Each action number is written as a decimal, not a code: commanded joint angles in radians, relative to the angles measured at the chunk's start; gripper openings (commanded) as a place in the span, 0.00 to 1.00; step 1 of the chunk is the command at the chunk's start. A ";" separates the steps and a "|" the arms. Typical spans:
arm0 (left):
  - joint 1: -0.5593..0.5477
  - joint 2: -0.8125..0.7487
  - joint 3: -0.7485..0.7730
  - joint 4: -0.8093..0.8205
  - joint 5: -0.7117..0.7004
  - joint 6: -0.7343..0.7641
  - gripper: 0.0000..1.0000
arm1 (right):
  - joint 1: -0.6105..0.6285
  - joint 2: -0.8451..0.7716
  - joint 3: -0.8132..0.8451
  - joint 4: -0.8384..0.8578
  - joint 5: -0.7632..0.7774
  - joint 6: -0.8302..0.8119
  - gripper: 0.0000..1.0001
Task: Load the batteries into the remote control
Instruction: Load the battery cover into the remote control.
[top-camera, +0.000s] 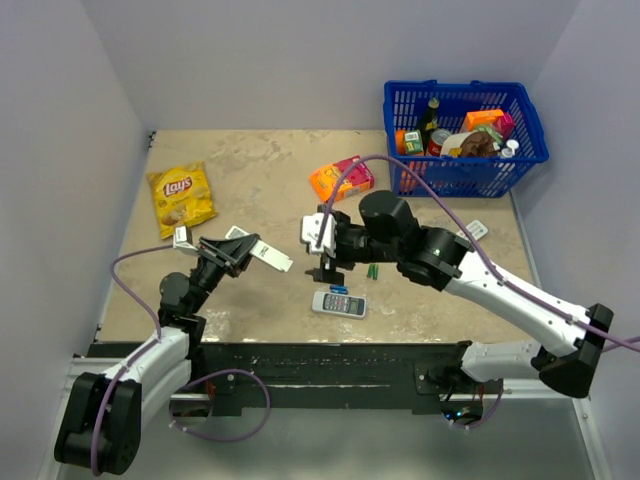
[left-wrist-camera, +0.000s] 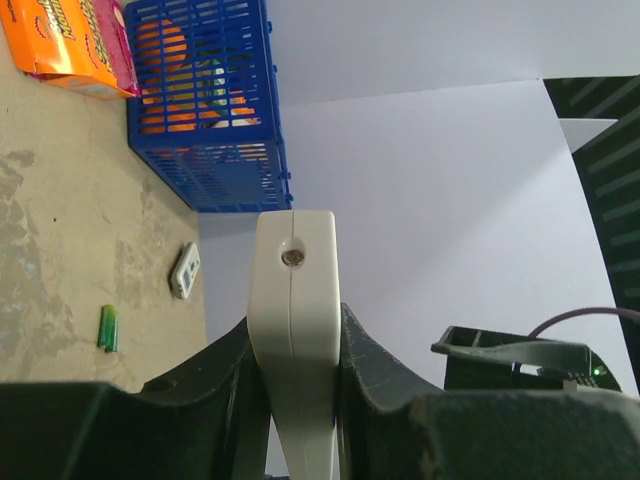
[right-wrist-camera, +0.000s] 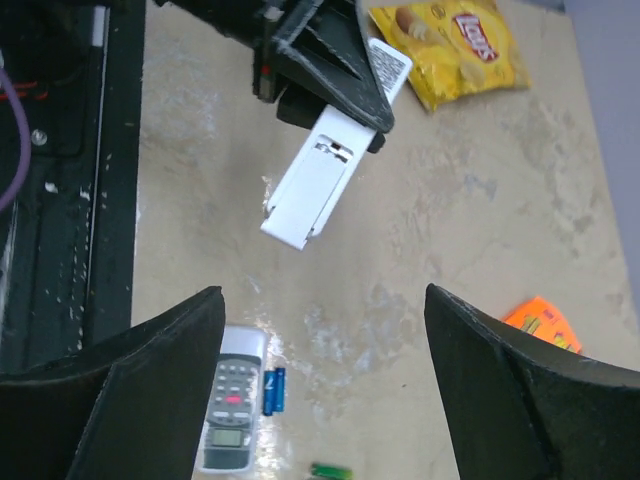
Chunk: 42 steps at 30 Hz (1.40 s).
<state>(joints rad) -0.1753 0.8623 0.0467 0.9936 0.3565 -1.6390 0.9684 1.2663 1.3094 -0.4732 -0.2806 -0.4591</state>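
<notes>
- Remote (top-camera: 270, 257): slim, white. Centre-left of the top view, raised off the worktop (top-camera: 260, 160) and tilted, one end pointing towards frame centre.
- Left pincer (top-camera: 243, 250): clamped part-way along the remote.
- Right pincer (top-camera: 328, 268): jaws wide apart, nothing between them. At frame centre, just right of the remote.
- Grey remote (top-camera: 339, 303): flat on the worktop below the right pincer, with a blue item (top-camera: 338, 290) touching its upper edge.
- Green pair (top-camera: 372, 270): just right of the right pincer.
- Chips bag (top-camera: 182, 197): upper left.
- Basket (top-camera: 465, 170): upper right.
</notes>
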 joint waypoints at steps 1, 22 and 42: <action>0.002 0.001 -0.027 0.062 0.045 -0.015 0.00 | 0.003 -0.087 -0.096 0.045 -0.190 -0.389 0.84; 0.002 -0.003 0.001 0.073 0.105 -0.035 0.00 | -0.002 0.194 0.113 -0.191 -0.419 -0.674 0.57; 0.000 -0.017 0.015 0.079 0.111 -0.042 0.00 | -0.033 0.269 0.154 -0.203 -0.462 -0.682 0.45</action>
<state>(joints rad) -0.1753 0.8593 0.0467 1.0088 0.4480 -1.6657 0.9417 1.5219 1.4105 -0.6670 -0.7006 -1.1263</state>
